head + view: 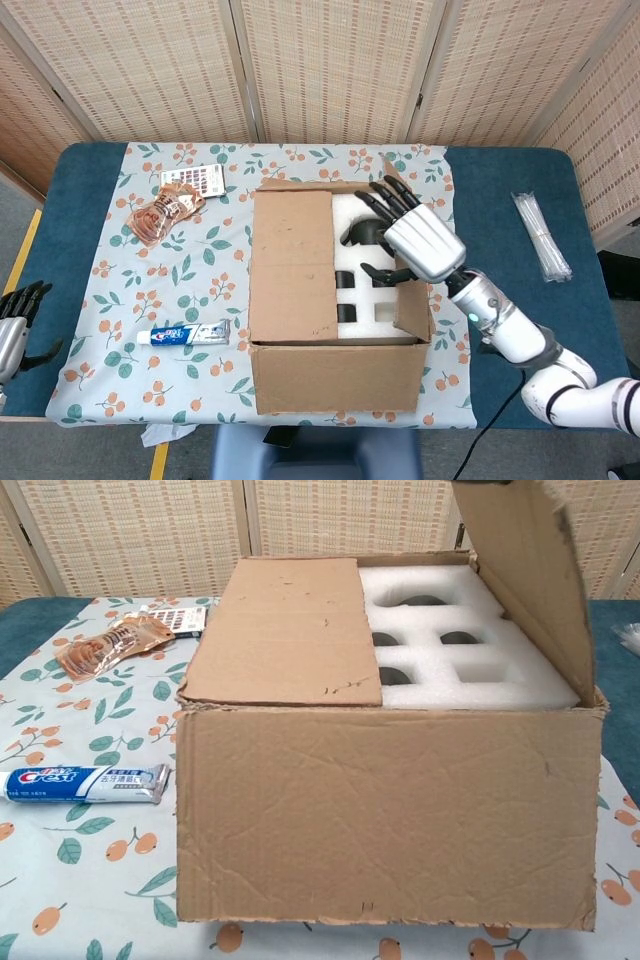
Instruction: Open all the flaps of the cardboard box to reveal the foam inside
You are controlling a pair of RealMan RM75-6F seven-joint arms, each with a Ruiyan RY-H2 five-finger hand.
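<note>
The box sits mid-table, its right flap raised steeply and pushed from its inner side by the right hand, fingers stretched toward 11 o'clock over the bared foam. The left flap lies flat. A floral cloth covers the blue table; wicker screens stand behind. The left hand hangs at 8 o'clock, fingers loosely spread.

Both views are bright and evenly lit, with soft light from above. Shadows are faint, darkest in the round holes of the white foam. No glare shows. Focus is sharp throughout, and the head view's edges show no clear bending.
</note>
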